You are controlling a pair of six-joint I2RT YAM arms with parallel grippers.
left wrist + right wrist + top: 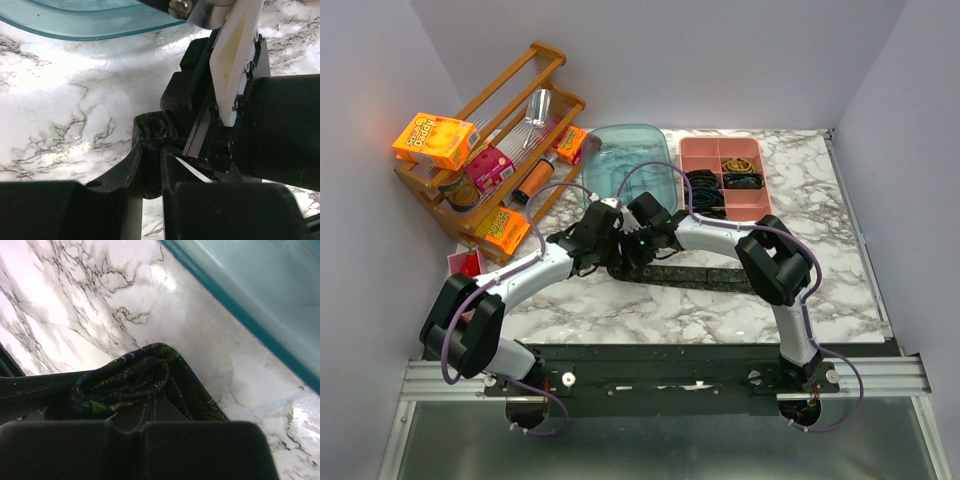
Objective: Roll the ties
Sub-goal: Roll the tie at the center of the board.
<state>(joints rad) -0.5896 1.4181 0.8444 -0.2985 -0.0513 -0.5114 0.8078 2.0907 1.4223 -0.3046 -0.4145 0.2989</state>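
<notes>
Both arms meet mid-bench, just in front of the teal bin (630, 160). Tie (705, 277) lies flat on the marble bench (800, 230), running from under the right arm's elbow toward centre, where its end is wound into a small tight roll (125, 382). L end effector (151, 150): fingers narrow, nipped on the roll, w/ dark speckled fabric bulging out above the tips. R end effector (140, 410): right at the roll, which sits at its tips w/ a flat bit of tie leading off beside it, but the fingers are dark and blurred, so can't tell if it's clamped or just touching. L wrist view shows the R end effector's black and white body close against the L fingers. Roll is near the bin's rim but apart from it. Far right: pink tray (705, 150) w/ compartments, some holding dark bands. Far left: wooden rack (535, 60) w/ an orange box (435, 140) and other packets.
</notes>
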